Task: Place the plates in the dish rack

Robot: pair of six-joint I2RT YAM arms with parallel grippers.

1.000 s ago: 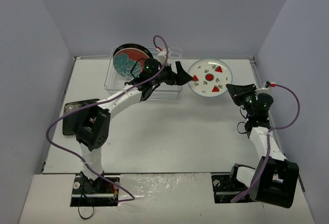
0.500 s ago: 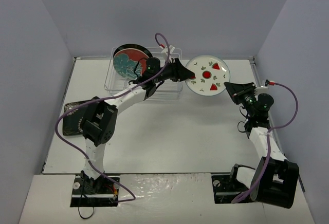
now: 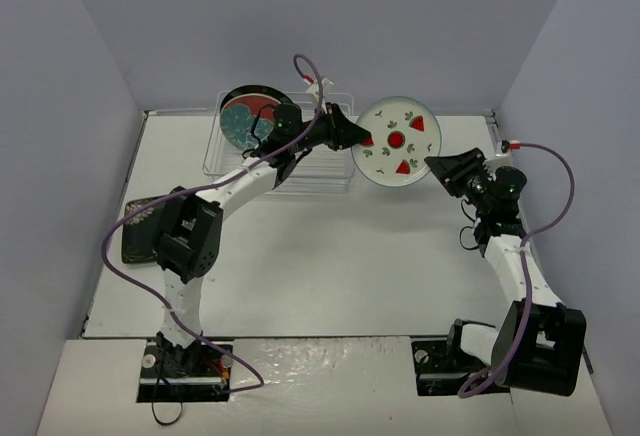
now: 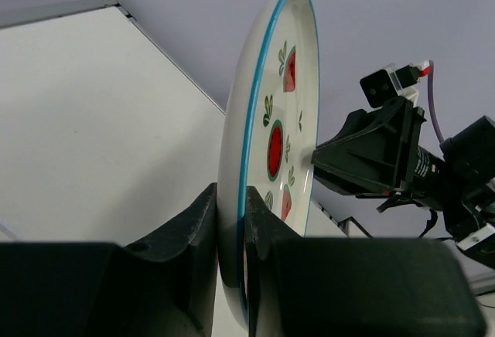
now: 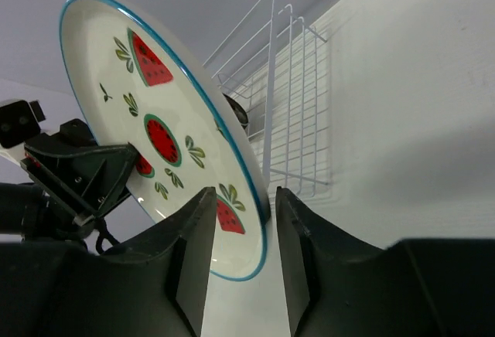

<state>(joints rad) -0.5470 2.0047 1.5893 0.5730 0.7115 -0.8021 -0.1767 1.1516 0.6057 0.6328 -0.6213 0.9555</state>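
The white plate with red spots (image 3: pixel 398 142) hangs tilted in the air to the right of the dish rack (image 3: pixel 318 184). My left gripper (image 3: pixel 362 139) is shut on its left rim; in the left wrist view both fingers press the blue-edged rim (image 4: pixel 271 105). My right gripper (image 3: pixel 432 166) stands open at the plate's lower right edge, its fingers (image 5: pixel 192 233) astride the rim (image 5: pixel 155 113) with a gap showing. A red-and-teal plate (image 3: pixel 243 121) stands upright in the rack, a black-rimmed plate (image 3: pixel 252 90) just behind it. The black floral plate (image 3: pixel 138 228) lies at the table's left edge.
The rack's white wires (image 5: pixel 298 105) rise just beyond the held plate in the right wrist view. Purple cables loop over both arms. Grey walls close in the table at the back and both sides.
My left gripper has closed on the plate's left rim. My right gripper has opened off the plate. The plate has shifted a little up and to the left.
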